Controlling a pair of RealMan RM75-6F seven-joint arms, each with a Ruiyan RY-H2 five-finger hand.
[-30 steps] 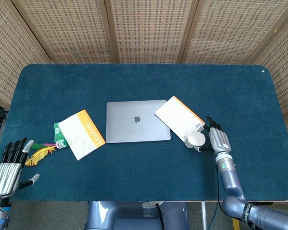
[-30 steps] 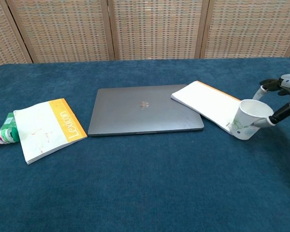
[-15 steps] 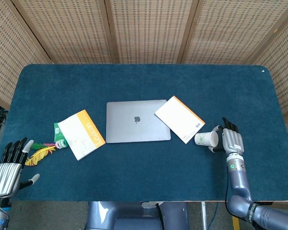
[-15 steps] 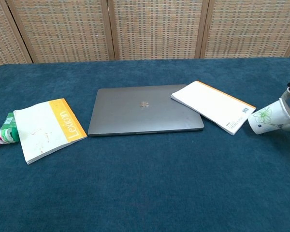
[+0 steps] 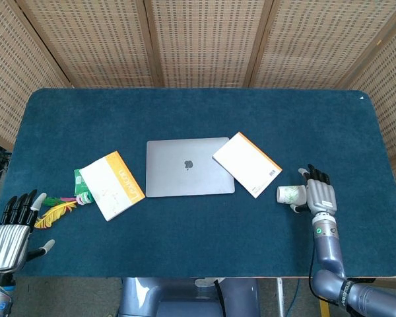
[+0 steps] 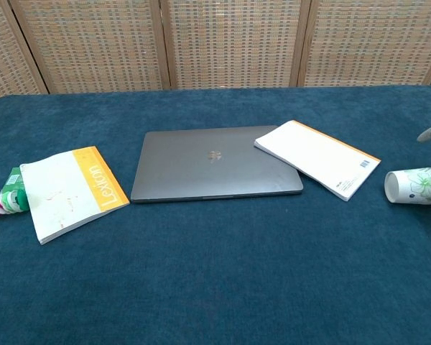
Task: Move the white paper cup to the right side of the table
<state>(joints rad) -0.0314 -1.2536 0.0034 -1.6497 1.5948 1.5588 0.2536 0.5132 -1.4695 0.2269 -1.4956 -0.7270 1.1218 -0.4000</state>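
Woven cane screens stand behind your blue-covered table. Your right hand sits toward the right part of the table about midway between the front and back edges, fingers extended and open around the white paper cup, which lies on its side with the base pointing left; in the chest view the cup shows a green flower print, and only a fingertip of that hand is visible at the frame edge. Just left of the cup lies a white notepad with an orange edge, overlapping the corner of a closed grey laptop. Further left you have an orange-and-white notebook resting partly on a green packet, with a yellow feather beside it. Your left hand hangs at the near left corner, fingers spread, holding nothing.
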